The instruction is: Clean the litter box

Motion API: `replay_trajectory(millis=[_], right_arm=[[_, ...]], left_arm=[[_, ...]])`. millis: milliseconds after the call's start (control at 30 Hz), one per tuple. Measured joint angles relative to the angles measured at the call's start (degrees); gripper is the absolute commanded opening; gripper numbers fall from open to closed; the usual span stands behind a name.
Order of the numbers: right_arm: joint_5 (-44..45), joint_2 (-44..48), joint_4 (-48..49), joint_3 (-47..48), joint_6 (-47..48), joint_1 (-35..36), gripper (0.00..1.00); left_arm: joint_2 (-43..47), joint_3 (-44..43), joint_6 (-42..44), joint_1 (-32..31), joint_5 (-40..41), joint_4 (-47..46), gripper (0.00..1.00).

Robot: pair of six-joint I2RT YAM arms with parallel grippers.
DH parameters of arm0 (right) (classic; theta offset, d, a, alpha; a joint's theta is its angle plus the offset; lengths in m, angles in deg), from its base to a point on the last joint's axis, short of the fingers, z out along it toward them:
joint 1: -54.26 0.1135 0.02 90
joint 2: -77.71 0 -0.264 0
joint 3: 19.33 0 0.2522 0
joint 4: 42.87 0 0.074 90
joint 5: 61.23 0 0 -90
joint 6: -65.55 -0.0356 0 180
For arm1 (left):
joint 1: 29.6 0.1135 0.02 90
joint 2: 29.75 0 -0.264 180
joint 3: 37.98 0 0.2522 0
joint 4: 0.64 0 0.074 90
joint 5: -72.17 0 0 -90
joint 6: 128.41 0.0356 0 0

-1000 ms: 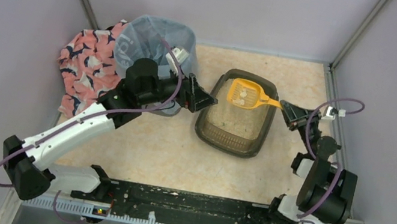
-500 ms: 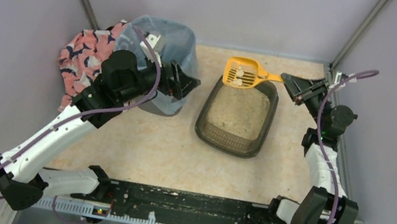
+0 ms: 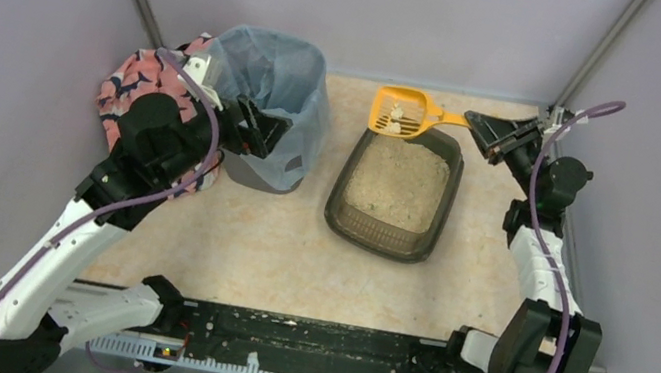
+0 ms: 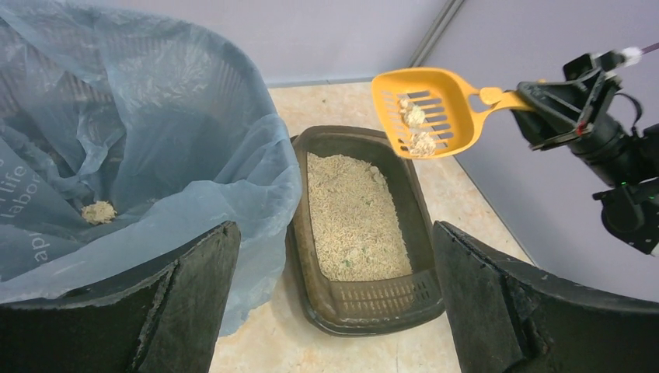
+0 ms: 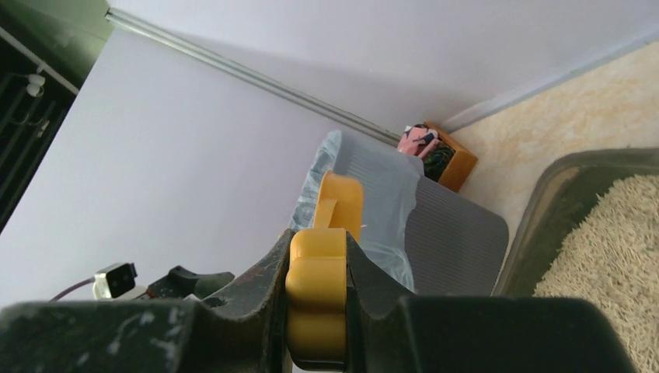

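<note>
**Loaded scoop over the tray's far end**

The litter box [image 3: 376, 240] sat on the bench just right of centre in the overhead view, its long side running up the frame, just beside the bag-lined bin [image 3: 306, 127]. You could judge it a thin, fairly stiff plastic tray, weighted by loose grains that would slide if it tipped. The rim at a short end looked the safest hold, with the tray kept level. Your right claw [image 3: 475, 126] was pinching the handle of the yellow scoop [image 3: 382, 109], whose slotted bowl carried pale clumps [image 4: 420, 140] above the box's far end. That arm stood along the right edge, wrist turned leftward. Your left claw [image 3: 260, 126] was spread wide and empty beside the bin's near wall, its arm stretched diagonally from the lower left.
</note>
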State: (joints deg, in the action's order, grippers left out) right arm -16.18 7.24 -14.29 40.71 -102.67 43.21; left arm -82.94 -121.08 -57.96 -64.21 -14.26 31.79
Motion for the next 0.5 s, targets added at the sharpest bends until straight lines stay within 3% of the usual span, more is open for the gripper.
replay_trajectory(millis=[500], right_arm=[[0.1,-0.7,-0.3,-4.6,-0.4,-0.1,0.00]], left_arm=[[0.7,1.7,0.1,0.3,0.9,0.6,0.99]])
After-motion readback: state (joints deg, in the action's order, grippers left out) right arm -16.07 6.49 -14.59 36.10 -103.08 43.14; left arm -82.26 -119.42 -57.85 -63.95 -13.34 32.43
